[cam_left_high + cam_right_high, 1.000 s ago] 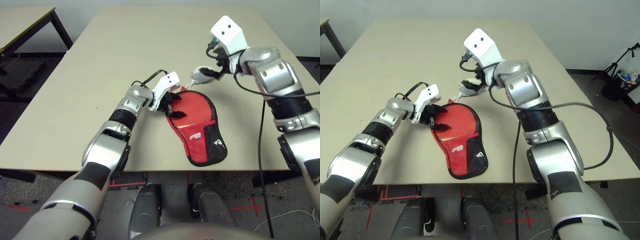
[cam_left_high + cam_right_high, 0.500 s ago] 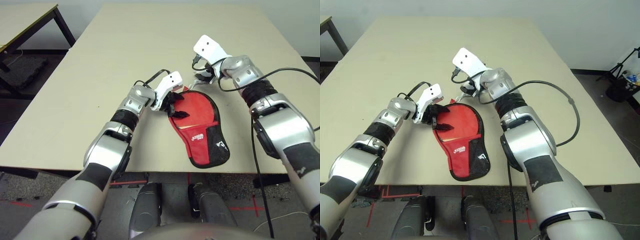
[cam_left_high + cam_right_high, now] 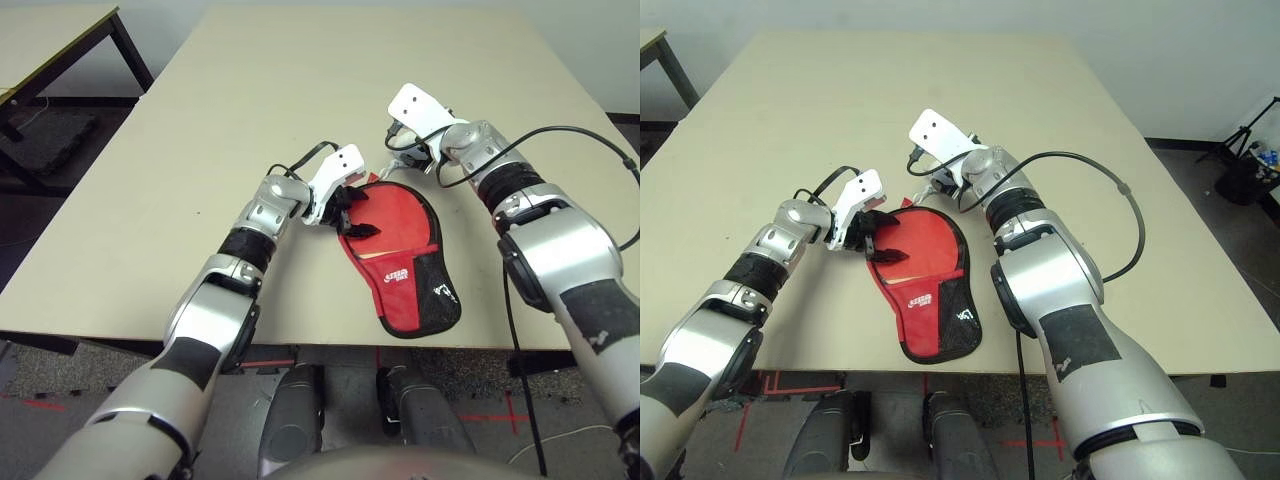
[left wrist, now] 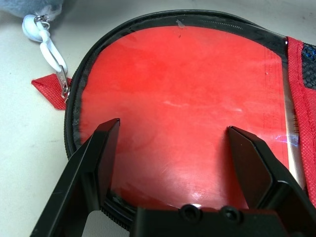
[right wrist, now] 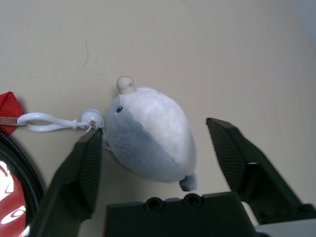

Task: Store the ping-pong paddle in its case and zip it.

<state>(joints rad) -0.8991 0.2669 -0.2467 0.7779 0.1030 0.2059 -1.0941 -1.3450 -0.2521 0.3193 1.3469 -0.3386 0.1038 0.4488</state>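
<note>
The red case (image 3: 405, 260) with black zipper edging lies flat on the table, round end away from me. Inside that edging the left wrist view shows a smooth red face (image 4: 182, 98); I cannot tell whether it is the ping-pong paddle or the case's cover. My left gripper (image 4: 173, 127) is open, fingers spread over the round end at its left rim (image 3: 350, 205). A grey and white plush charm (image 5: 148, 133) hangs by a white clip (image 5: 47, 122) from the zipper pull (image 4: 61, 86). My right gripper (image 5: 154, 129) is open, one finger on each side of the charm, at the case's far end (image 3: 405, 160).
The beige table (image 3: 250, 80) stretches far beyond and to both sides of the case; its front edge runs just below the case's handle end. A black cable (image 3: 520, 300) hangs from my right arm. A second table (image 3: 50, 40) stands at the far left.
My right arm has swung down and in from above the table, bringing its gripper low over the plush charm. The left gripper and the case have stayed put.
</note>
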